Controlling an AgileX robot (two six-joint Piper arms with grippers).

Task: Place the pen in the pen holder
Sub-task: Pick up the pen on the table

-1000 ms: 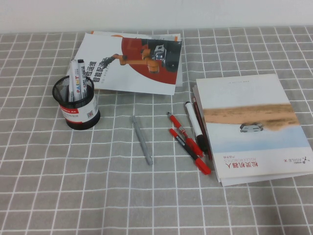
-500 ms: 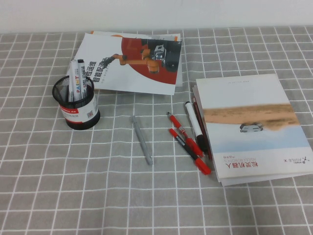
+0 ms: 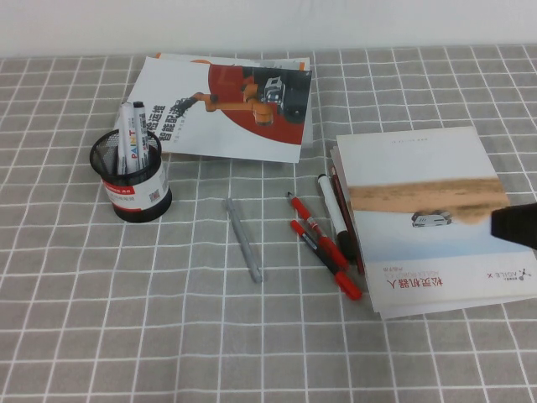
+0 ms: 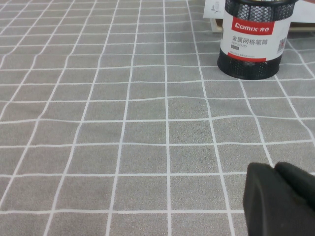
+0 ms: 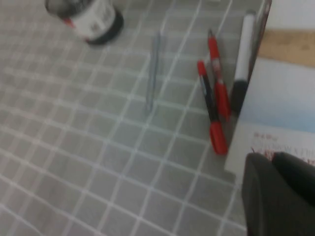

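Grey checked tablecloth (image 3: 168, 336) below a white wall (image 3: 268, 21), grey pen (image 3: 243, 239) flat between pen holder (image 3: 132, 180) and red pens (image 3: 323, 248), right gripper (image 3: 513, 225) over booklets (image 3: 428, 214), left gripper (image 4: 280, 199) low above the cloth, both grips empty.

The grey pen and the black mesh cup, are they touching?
Apart. In the high view, bare checked cloth separates the pen from the pen holder.

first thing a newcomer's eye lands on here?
Probably the black mesh pen holder on the table's left with white markers standing in it, and the grey pen lying alone mid-table. The right gripper shows at the right edge over the booklet; the left gripper hangs above bare cloth short of the holder.
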